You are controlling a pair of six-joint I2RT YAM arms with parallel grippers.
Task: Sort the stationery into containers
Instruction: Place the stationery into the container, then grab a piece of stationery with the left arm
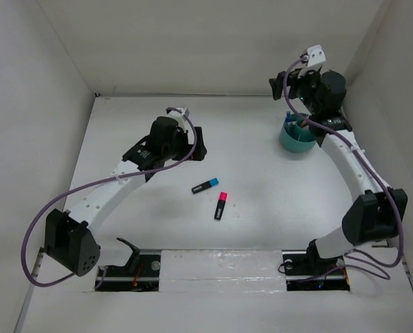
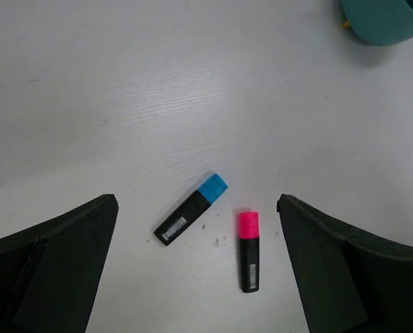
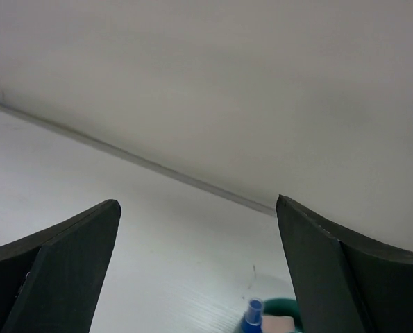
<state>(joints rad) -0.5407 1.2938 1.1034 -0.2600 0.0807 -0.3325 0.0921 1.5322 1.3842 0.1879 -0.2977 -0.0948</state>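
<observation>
High rear overview, left wrist faces down, right wrist faces wall (image 3: 262, 83), cup (image 1: 294, 144) shared

Two white-linked arms (image 1: 112, 187) with black joint housings, looping purple cables (image 1: 27, 243) and black wedge-shaped tool fingers (image 2: 46, 270)

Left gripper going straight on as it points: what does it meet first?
Probably the bare table top beyond the blue-capped highlighter, framed by the open fingers of the left gripper; the pink-capped highlighter lies close beside. Depth unclear.
</observation>
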